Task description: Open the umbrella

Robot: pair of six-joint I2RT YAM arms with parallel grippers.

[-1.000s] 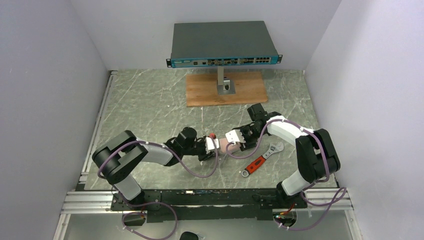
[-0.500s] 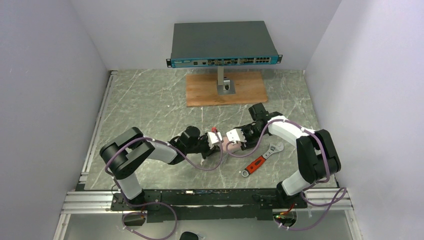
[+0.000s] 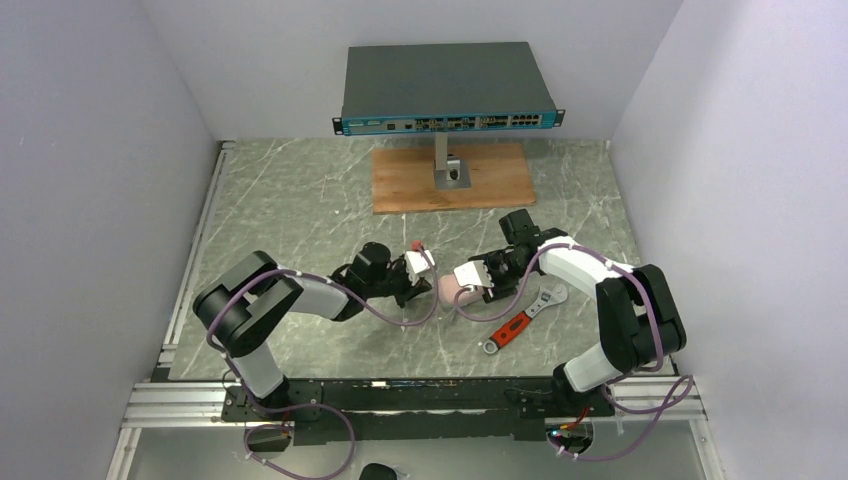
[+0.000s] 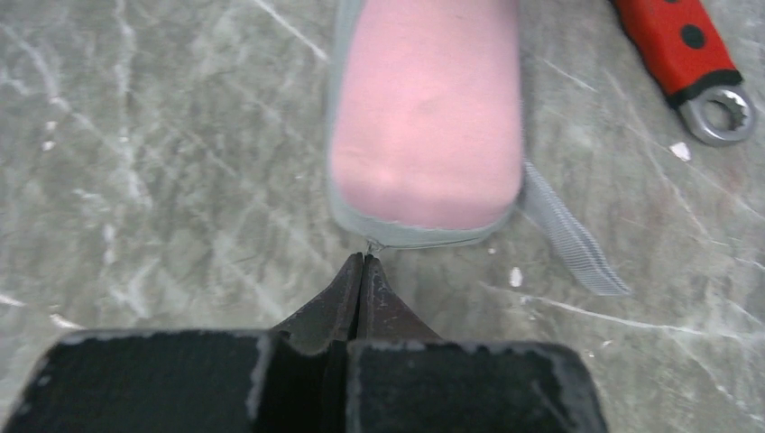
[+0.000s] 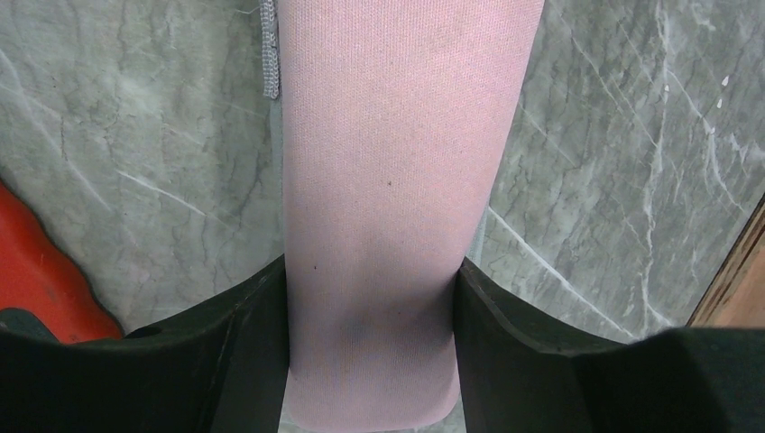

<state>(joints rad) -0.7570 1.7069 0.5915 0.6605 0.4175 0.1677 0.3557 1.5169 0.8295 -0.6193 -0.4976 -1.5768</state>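
The umbrella [image 3: 446, 289] lies collapsed on the marble table as a short pink roll edged with a grey seam. My right gripper [image 5: 370, 307] is shut on it, a black finger [image 5: 248, 334] pressing each side of the roll [image 5: 388, 162]. My left gripper [image 4: 364, 259] is shut, its tips meeting right at a tiny metal pull on the seam at the roll's near end [image 4: 424, 117]. Whether the pull is pinched I cannot tell. From above, the left gripper [image 3: 430, 279] and the right gripper [image 3: 468, 283] face each other across the roll.
A red-handled wrench [image 3: 520, 320] lies just right of the umbrella, close to the right arm. A grey strap [image 4: 564, 230] trails from the roll onto the table. At the back a network switch [image 3: 447, 88] stands on a post over a wooden board [image 3: 452, 178].
The left gripper's jaws have closed fully and its wrist has shifted slightly toward the back, at the roll's end. The right gripper keeps its hold on the umbrella.
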